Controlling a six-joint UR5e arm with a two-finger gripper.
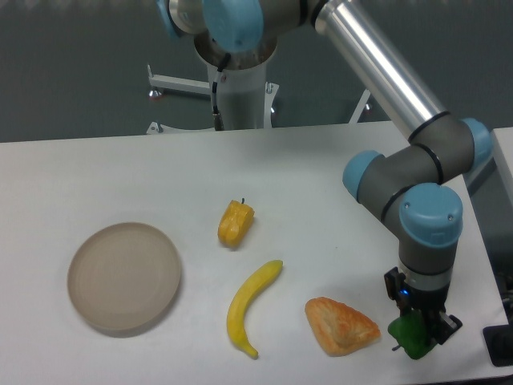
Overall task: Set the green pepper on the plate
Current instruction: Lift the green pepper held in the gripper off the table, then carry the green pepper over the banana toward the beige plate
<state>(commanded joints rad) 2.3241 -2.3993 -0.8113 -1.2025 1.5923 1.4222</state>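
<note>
- Green pepper (pixel 413 338) sits at the lower right of the frame, pinched between your gripper (pixel 420 332) fingers, just right of the pastry (pixel 340 326).
- Your gripper's fingers are pressed against the pepper from either side; you can't tell whether the pepper touches the table (pixel 321 176).
- Your arm (pixel 417 184) comes down from the top centre to the lower right.
- Your plate (pixel 124 277) lies at the lower left, well apart from the pepper.
- Between them you have a banana (pixel 250 305) at lower centre and a yellow pepper (pixel 235 223) just above it.
</note>
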